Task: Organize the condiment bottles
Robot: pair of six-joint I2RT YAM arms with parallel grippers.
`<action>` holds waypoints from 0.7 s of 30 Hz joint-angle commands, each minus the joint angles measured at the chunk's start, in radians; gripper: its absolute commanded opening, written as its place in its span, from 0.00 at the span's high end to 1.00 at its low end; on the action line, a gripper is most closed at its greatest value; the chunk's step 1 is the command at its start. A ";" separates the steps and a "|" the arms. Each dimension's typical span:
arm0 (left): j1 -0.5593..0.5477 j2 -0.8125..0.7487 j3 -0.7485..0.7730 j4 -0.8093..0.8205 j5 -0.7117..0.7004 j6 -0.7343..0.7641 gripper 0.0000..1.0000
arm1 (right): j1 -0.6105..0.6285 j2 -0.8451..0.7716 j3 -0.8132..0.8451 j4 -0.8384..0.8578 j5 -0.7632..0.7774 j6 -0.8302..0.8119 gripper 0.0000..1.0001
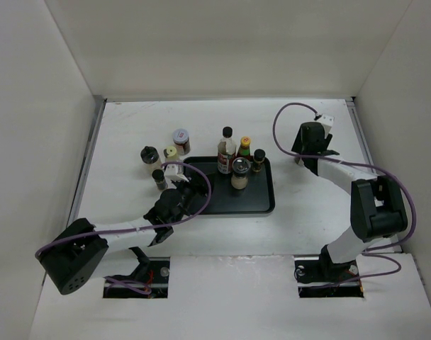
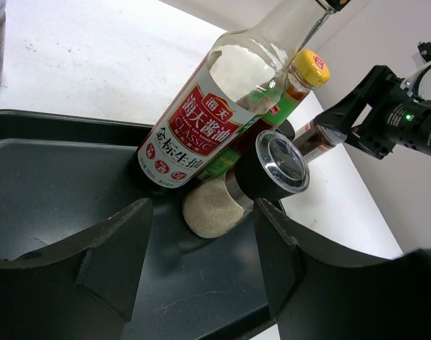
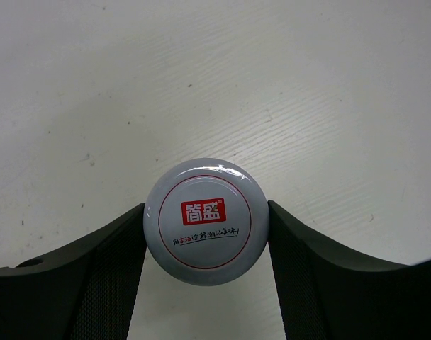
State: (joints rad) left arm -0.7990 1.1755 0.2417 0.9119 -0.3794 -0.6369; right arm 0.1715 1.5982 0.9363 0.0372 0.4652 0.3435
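The right gripper (image 3: pixel 206 228) pinches a white-lidded jar (image 3: pixel 205 221) (red logo on top); the left gripper (image 2: pixel 203 219) hangs spread over the black tray (image 2: pixel 52 177), facing the soy sauce bottle (image 2: pixel 201 127).

Left gripper (image 2: pixel 201 214) jaws apart; right gripper (image 3: pixel 205 212) jaws clamped

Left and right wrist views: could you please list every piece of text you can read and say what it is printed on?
"海天酱油": red label of the tall sauce bottle.
"CLASSIC": same label, just below.
"金标生抽": same label, white band.
"简盛": red box on the lid of the white-lidded jar.
Too small or blurred to read: the script line under "简盛", the fine print at the label's foot, and the red mark on the yellow-capped bottle.
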 commanded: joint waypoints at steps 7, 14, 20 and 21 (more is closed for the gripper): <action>-0.004 0.018 0.005 0.071 0.014 -0.015 0.43 | 0.122 -0.207 -0.079 0.053 0.067 0.020 0.57; -0.001 0.016 0.004 0.078 0.022 -0.020 0.43 | 0.268 -0.386 -0.136 -0.014 0.078 0.045 0.58; -0.006 0.010 0.004 0.078 0.020 -0.015 0.43 | 0.438 -0.400 -0.133 -0.014 0.075 0.118 0.58; -0.004 0.009 0.004 0.078 0.022 -0.017 0.43 | 0.458 -0.386 -0.126 -0.013 0.072 0.132 0.58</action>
State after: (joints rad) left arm -0.7994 1.1942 0.2417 0.9318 -0.3672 -0.6441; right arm 0.5789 1.2125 0.7860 -0.0528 0.5159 0.4137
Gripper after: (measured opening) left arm 0.570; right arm 0.685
